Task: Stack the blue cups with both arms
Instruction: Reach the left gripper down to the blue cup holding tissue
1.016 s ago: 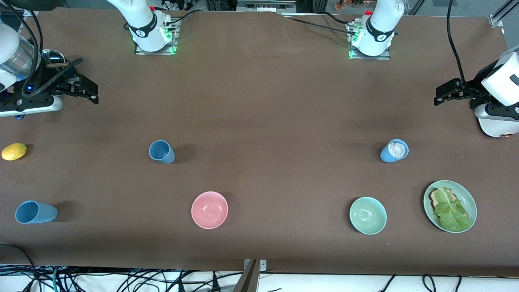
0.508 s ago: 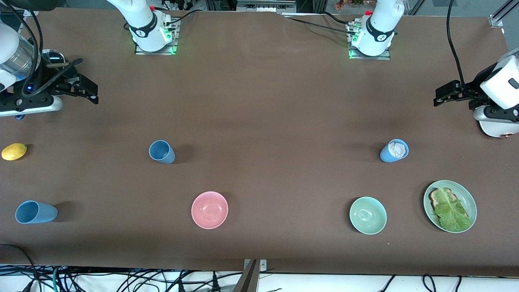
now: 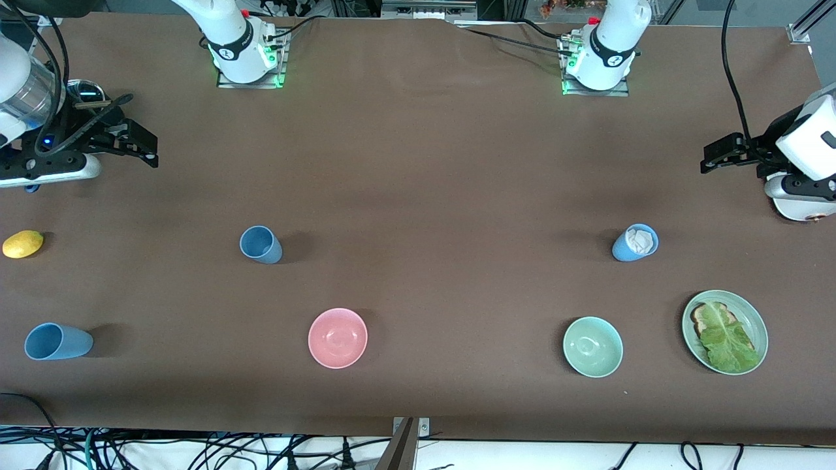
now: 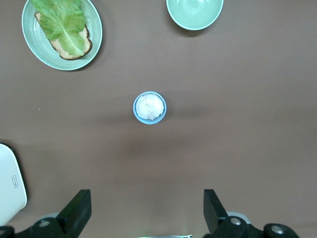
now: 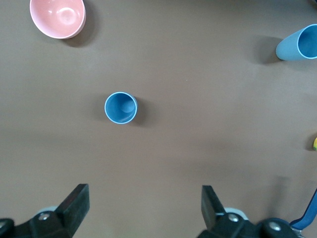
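Three blue cups stand on the brown table. One empty cup (image 3: 260, 244) is toward the right arm's end and shows in the right wrist view (image 5: 121, 107). Another empty cup (image 3: 57, 341) is nearer the front camera, by that end's edge (image 5: 298, 43). The third cup (image 3: 635, 242), with crumpled white paper in it, is toward the left arm's end (image 4: 149, 107). My right gripper (image 3: 140, 147) is open and empty, high over its end (image 5: 145, 210). My left gripper (image 3: 715, 155) is open and empty, high over its end (image 4: 147, 213).
A pink bowl (image 3: 337, 337), a pale green bowl (image 3: 592, 346) and a green plate (image 3: 761, 323) with bread and lettuce lie nearer the front camera than two of the cups. A yellow lemon (image 3: 23, 243) lies at the right arm's end. A white device (image 3: 800, 205) sits under the left gripper.
The left arm's wrist has shifted slightly; its gripper stays open. The right arm and all the cups have not moved.
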`<state>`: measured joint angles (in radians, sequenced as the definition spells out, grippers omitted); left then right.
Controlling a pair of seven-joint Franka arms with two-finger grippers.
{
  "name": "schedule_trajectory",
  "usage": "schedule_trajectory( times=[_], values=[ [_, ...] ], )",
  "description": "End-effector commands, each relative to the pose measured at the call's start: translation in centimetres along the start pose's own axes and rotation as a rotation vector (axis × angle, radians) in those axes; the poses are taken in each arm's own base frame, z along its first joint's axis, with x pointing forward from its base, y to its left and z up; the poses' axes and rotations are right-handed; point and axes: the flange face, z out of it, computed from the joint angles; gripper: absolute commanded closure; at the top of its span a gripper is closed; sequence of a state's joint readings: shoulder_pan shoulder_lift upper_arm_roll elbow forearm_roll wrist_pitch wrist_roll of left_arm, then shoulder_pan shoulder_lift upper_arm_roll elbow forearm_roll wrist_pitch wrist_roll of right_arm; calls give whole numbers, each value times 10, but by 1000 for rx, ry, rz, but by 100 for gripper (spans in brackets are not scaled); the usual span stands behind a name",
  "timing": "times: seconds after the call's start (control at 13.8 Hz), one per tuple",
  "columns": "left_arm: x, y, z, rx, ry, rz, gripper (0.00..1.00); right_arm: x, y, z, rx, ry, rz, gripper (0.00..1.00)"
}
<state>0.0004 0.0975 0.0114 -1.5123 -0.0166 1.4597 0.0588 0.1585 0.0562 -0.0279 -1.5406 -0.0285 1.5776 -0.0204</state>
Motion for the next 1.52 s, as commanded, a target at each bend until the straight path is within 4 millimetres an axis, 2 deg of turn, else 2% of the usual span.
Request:
schedule_trajectory(
  times=[0.0, 0.07, 0.22, 0.29, 0.58, 0.65, 0.87, 1.02, 1.16, 1.31, 1.45],
  values=[
    [-6, -23, -8, -11, -6, -15, 0, -6, 2, -10, -2, 1, -17, 0],
    [-9, -29, -12, -11, -2, -27, 0, -7, 2, -10, -2, -2, -17, 0],
    [-9, -44, -6, -6, -17, -30, 0, -8, 3, -11, 3, -2, -14, 0],
    [-7, -57, -1, 2, -21, -12, 0, -8, 3, -10, 5, -4, -14, 0],
    [40, -92, 63, 14, -40, 5, 0, -8, 1, -11, 12, -2, -16, 0],
    [50, -90, 76, 15, -45, 19, 0, -8, 1, -11, 14, -2, -16, 0],
    [88, -89, 138, 14, -60, 33, 0, -8, 0, -11, 17, -3, -13, 0],
    [102, -90, 171, 19, -36, 38, 0, -8, 0, -10, 17, -7, -14, 0],
    [100, -84, 200, 20, -28, 49, 0, -8, 0, -9, 17, -6, -16, 0],
    [96, -82, 213, 15, -41, 49, 0, -7, 1, -8, 14, -7, -16, 0],
    [91, -64, 232, 8, -43, 68, 0, -7, 1, -8, 14, -5, -16, 0]
  ],
)
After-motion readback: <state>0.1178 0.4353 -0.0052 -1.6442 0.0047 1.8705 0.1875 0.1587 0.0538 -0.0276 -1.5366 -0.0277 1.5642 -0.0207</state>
